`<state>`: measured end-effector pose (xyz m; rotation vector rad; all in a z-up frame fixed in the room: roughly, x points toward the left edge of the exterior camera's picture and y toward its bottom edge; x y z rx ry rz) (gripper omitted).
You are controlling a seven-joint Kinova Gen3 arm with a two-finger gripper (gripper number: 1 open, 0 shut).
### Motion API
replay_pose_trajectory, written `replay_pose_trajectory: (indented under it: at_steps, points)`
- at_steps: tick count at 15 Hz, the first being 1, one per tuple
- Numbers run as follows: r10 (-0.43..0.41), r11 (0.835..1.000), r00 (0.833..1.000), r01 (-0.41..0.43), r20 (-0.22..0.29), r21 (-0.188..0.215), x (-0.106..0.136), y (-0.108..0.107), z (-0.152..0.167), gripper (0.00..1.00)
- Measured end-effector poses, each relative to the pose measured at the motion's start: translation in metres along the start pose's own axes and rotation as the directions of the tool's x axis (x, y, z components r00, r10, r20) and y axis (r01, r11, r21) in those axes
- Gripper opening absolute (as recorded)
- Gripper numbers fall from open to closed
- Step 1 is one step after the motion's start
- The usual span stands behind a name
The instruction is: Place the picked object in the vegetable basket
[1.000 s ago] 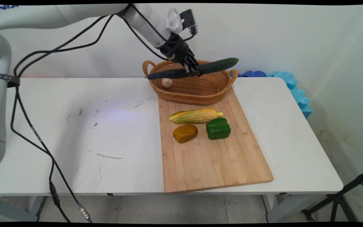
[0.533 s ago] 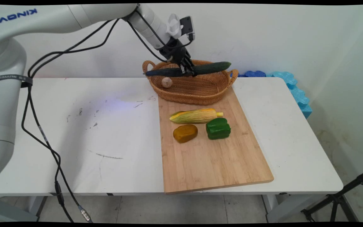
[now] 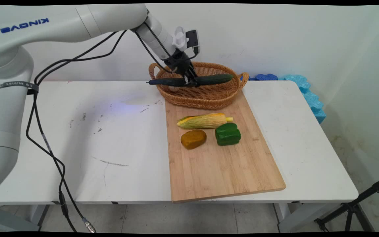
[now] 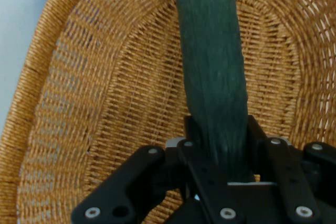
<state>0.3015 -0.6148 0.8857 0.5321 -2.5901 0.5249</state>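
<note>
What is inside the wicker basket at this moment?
The cucumber, clamped in the gripper, spans the basket, its left tip past the rim. A small pale object peeks out below it, mostly covered. The hand view shows bare weave beneath; the rest of the floor is hidden.

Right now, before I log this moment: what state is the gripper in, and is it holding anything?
Gripper: shut on the cucumber, held over the wicker basket.
</note>
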Motion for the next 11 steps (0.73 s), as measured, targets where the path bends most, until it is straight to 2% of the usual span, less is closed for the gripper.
replay_pose_trajectory:
  at_steps: [4,5,11]
  points:
    - [-0.004,1.0,1.0,0.004,0.008,0.003,-0.004,0.0,0.009,0.0]
    - [-0.005,1.0,1.0,0.005,0.008,0.004,-0.005,-0.001,0.011,1.0]
    - [-0.009,1.0,1.0,0.009,0.005,0.008,-0.006,0.001,0.016,1.0]
